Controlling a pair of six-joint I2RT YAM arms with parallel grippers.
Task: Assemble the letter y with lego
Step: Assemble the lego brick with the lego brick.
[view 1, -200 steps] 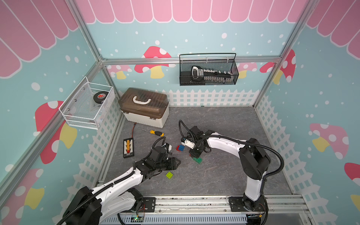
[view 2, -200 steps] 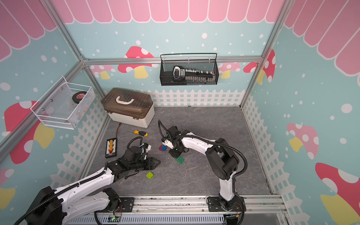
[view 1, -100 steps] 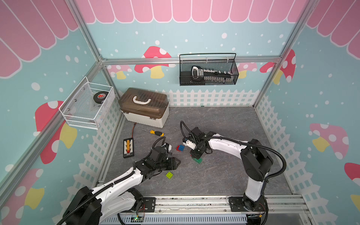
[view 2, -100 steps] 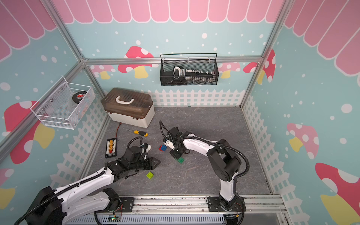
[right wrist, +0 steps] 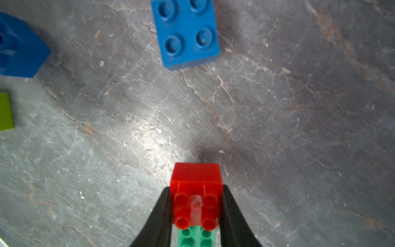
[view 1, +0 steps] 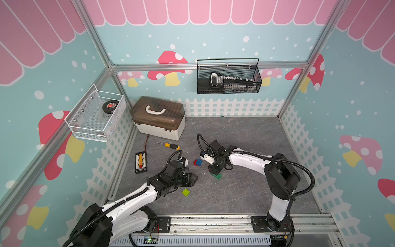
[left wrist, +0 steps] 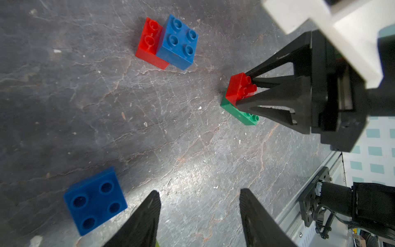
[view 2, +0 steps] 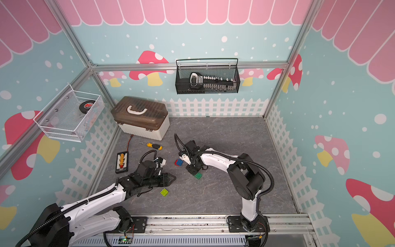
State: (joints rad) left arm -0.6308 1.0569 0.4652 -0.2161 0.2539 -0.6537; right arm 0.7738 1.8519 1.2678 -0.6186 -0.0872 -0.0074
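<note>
Overhead, the white-and-black right arm (view 1: 245, 160) reached from the front rail with its elbow raised and its wrist bent steeply down to the grey stone-patterned desk (view 1: 245, 192). The right arm's jaws were clamped on a small red studded brick (right wrist: 196, 177), one black finger on each side. That red brick sat on one end of a dark green studded brick (left wrist: 241, 113), and four green studs showed bare at the other end. Whether it was pressed fully home could not be told.

The white-and-black left arm (view 1: 132, 198) lay low and stretched toward the middle, its forearm nearly level with the desk. The left arm's jaws stood apart and held nothing; they hung just above a lime green studded brick (view 1: 186, 192).

The rest of the lego lay in separate pieces. A red two-stud brick (left wrist: 149, 42) touched a blue four-stud brick (left wrist: 177, 42) between the two arms. A second blue brick (left wrist: 95, 200) lay just beside the left fingertips, blurred.

In both top views the clamped red brick was hidden under the right arm's jaws — only a corner of the green one showed. The second blue brick could not be made out there. The right wrist view cut off the lime brick at its edge.
</note>
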